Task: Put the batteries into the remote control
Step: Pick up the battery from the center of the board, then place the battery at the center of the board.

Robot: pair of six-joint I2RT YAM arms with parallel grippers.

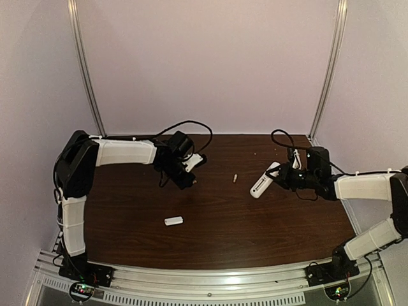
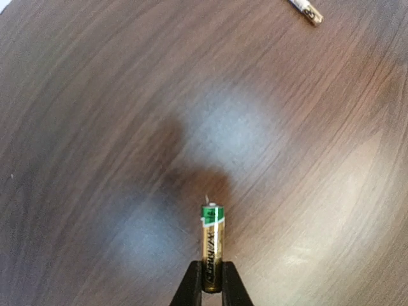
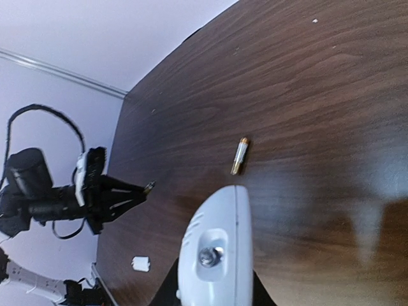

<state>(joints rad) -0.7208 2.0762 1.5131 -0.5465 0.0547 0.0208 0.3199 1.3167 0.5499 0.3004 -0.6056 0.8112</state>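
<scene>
Obs: left gripper (image 2: 212, 285) fingers clamped on base of battery (image 2: 213, 237), which projects forward over table (image 2: 95, 127). The right gripper (image 3: 213, 296) grips remote control (image 3: 213, 252) by one end. The second battery (image 1: 234, 178) lies loose between the arms.

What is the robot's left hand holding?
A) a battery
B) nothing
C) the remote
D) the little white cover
A: the left gripper is pinching a gold and green battery by its end; the remote is in the right gripper.

Loose battery (image 1: 235, 178) on table (image 1: 287, 217) between left gripper (image 1: 191, 182) and remote control (image 1: 263, 180); cover (image 1: 173, 220) nearer, toward left.
</scene>
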